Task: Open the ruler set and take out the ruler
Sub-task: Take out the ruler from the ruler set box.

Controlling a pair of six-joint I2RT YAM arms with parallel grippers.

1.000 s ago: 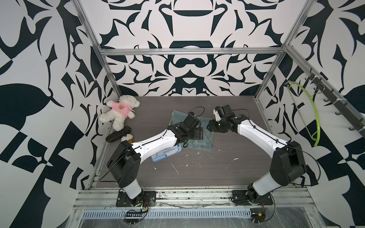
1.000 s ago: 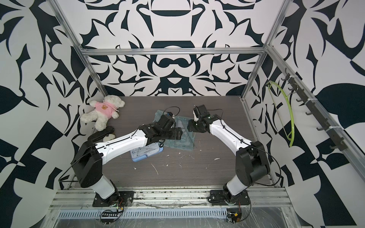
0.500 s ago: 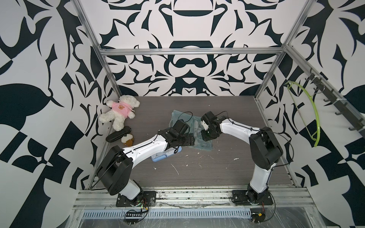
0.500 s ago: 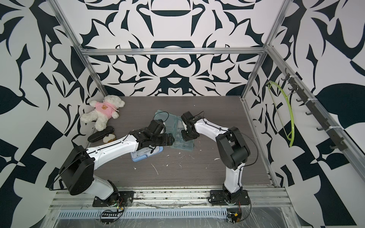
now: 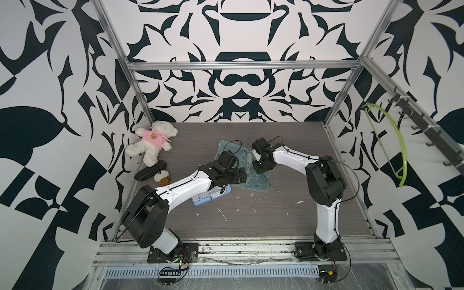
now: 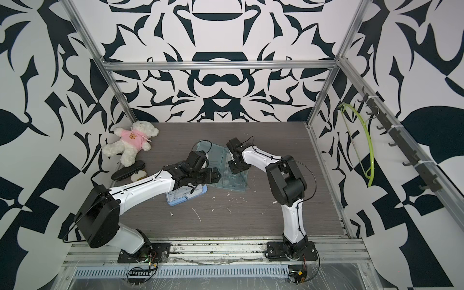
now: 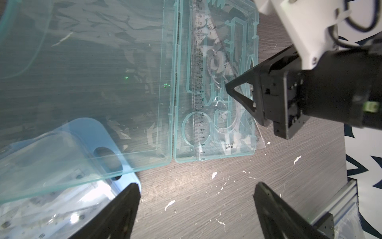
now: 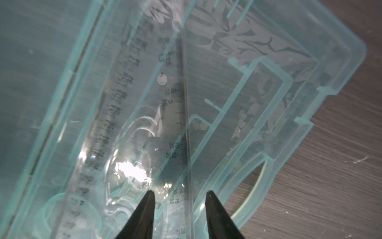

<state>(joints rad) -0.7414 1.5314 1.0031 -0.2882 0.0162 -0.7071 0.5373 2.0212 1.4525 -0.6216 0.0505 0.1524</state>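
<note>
The ruler set [image 5: 258, 179] is a see-through teal case lying open flat on the table, in both top views [image 6: 234, 182]. In the left wrist view its lid [image 7: 103, 82] lies beside the tray [image 7: 253, 62]. A long clear straight ruler [image 7: 198, 93] and other clear rulers rest in the tray. My right gripper [image 8: 178, 198] points down into the tray, jaws apart around the edge of a clear set square [image 8: 175, 115], gripping nothing. My left gripper [image 7: 196, 194] is wide open over bare table at the case's near end.
A pale blue case [image 5: 211, 198] lies under my left arm, touching the lid's corner. A teddy bear [image 5: 153, 143], a black object [image 5: 150, 170] and a small toy [image 5: 162, 177] sit by the left wall. White scraps dot the table. A green hanger [image 5: 391, 140] hangs at right.
My right arm has swung in from the right and brought its gripper down into the open tray. My left gripper has drawn back a little toward the near end of the case.
</note>
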